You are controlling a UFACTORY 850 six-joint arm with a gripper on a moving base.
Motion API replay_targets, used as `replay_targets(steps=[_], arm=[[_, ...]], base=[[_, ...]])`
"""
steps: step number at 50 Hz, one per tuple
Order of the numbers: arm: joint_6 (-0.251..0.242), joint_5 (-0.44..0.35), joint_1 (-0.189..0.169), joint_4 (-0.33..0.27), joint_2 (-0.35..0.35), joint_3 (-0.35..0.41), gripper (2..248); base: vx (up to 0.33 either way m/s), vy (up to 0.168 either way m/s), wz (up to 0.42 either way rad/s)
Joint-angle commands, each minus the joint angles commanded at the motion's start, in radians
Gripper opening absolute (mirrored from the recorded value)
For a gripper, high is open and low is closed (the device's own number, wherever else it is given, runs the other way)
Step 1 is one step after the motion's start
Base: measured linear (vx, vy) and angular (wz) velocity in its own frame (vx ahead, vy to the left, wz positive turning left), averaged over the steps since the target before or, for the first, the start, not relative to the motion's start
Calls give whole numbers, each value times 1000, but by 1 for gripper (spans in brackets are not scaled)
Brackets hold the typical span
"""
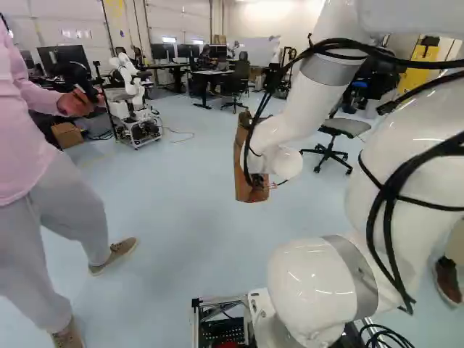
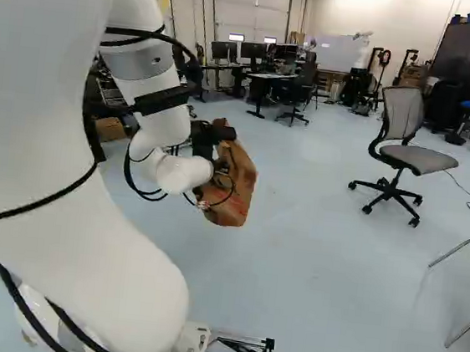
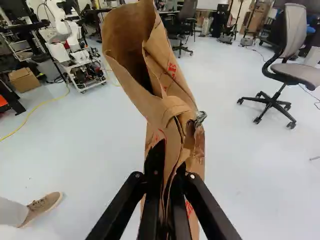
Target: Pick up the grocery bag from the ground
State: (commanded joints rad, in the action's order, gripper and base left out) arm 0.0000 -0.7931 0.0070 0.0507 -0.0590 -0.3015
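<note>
We have the black two-fingered gripper [image 2: 207, 146] drawn in close, its fingers [image 3: 156, 167] pressing from both sides on a crumpled fold of the tall brown paper grocery bag [image 3: 172, 107] with red print. They stand a little apart, with only the squashed paper between them. The bag is right at the gripper: its folded middle is pinched, its gaping mouth rises ahead of and above the fingers, and the rest runs down past them. In the right base view we see it leaning, its lower edge seemingly off the pale blue-grey floor [image 2: 310, 260].

Nearest to our arm, a person in a pink top and grey trousers [image 1: 32, 145] stands close at the left of the left base view, holding a black device [image 1: 81, 81]. One tan shoe [image 1: 116, 254] points in toward the floor before us. At the right edge of that view we see another shoe, dark reddish-brown [image 1: 447, 279].

Farther off, another white robot arm [image 3: 64, 25] stands on a wheeled metal cart [image 3: 86, 74], with an open cardboard box [image 3: 24, 80] near it and a yellow cable [image 3: 39, 106] trailing over the floor. In the right base view, a grey swivel chair [image 2: 402, 118] stands well apart from the bag, to its right; desks [image 2: 271, 76] line the back.
</note>
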Motion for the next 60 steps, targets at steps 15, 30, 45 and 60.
replay_targets(steps=[15, 30, 45, 60], arm=[[0, -33, -3, -21, -93, 90, 21], [0, -58, -5, -37, -162, 157, 21], [0, -73, -6, -47, -203, 197, 21], [0, -79, -7, -51, -220, 214, 21]], base=[[0, 0, 0], [0, 0, 0], [0, 0, 0], [0, 0, 0]])
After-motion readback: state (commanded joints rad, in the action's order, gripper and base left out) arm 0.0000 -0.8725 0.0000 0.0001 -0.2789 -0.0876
